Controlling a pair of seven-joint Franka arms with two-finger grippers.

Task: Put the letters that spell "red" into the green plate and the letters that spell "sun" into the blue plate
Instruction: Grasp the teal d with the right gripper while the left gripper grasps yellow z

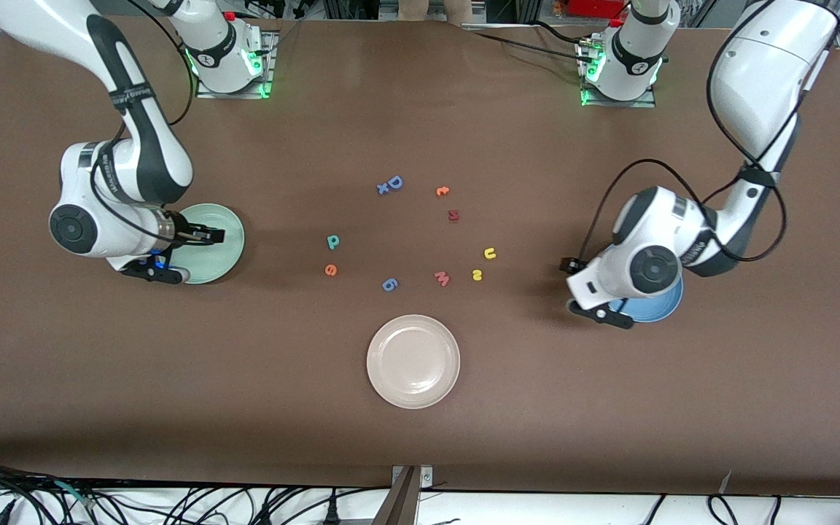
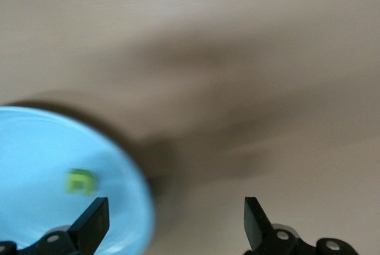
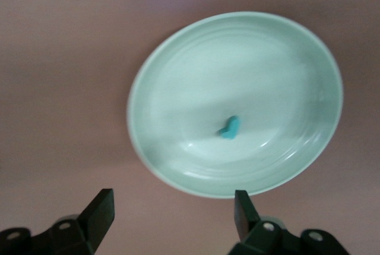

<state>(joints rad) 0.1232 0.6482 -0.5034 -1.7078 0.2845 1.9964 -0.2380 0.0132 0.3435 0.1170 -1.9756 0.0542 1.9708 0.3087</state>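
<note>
Left hand [image 2: 172, 222] apart over blue plate [image 2: 35, 148], right hand [image 3: 172, 216] apart by green plate [image 3: 237, 47]

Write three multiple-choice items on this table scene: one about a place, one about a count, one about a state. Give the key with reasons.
1. Where does the teal "r" lie?
A. in the green plate
B. in the cream-white plate
C. on the bare table

2. How many letters lie in the blue plate?
A. none
B. one
C. three

3. How do the fingers of the right gripper stand?
A. shut on a letter
B. open, holding nothing
C. shut on the plate's rim

Key:
1 A: the right wrist view shows the small teal letter on the green plate's floor.
2 B: the left wrist view shows only the olive-green "n" in the part of the plate in view, near the open left gripper.
3 B: the two fingers stand wide apart with nothing between them.
</note>
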